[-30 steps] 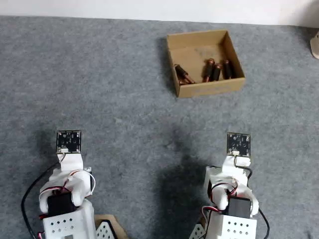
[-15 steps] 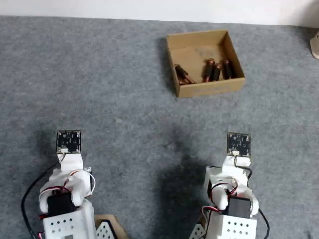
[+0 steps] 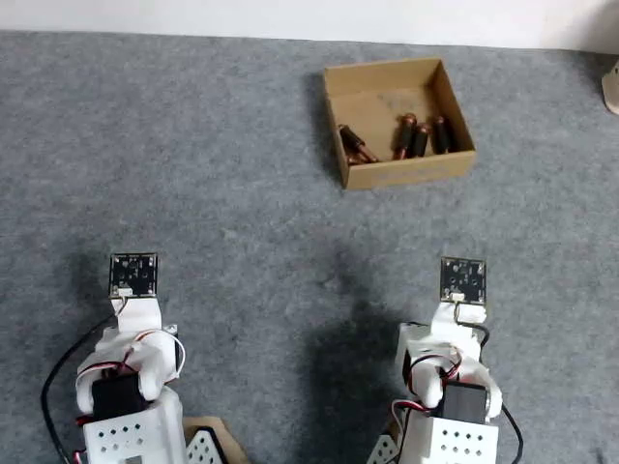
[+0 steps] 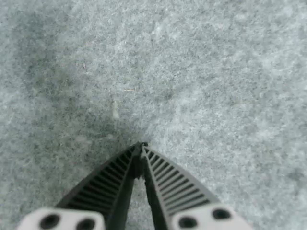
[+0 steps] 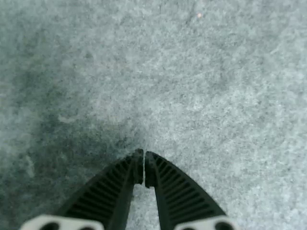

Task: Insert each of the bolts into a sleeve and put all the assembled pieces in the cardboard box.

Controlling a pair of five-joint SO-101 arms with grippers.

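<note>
From above, a grey carpet (image 3: 193, 145) covers the table. A cardboard box (image 3: 411, 172), open at the top, sits at the far side, right of centre. Inside it lie the assembled pieces (image 3: 418, 137), copper-brown bolts in sleeves. Three are clustered toward the box's right wall, their long axes running roughly away from the robot. A couple more are by the left wall, lying on a slant. Every such piece that can be seen is in the box, so the job looks finished or nearly so. At the near edge, well apart from the box, one arm (image 3: 131, 387) stands at the picture's left and another arm (image 3: 447, 387) at the picture's right. The arm at the right is the nearer, with the box almost straight ahead of it. The wrist views do not settle which arm is the robot's left or right. In the left wrist view, the left gripper (image 4: 143, 146) has its black ribbed jaws pressed together at the tips, holding nothing, above bare carpet. In the right wrist view, the right gripper (image 5: 144, 155) is closed to a hairline gap, also holding nothing, beside a darker shadow patch on the carpet. No brand, label or writing can be read; faint marks on the box floor are too small to make out.
</note>
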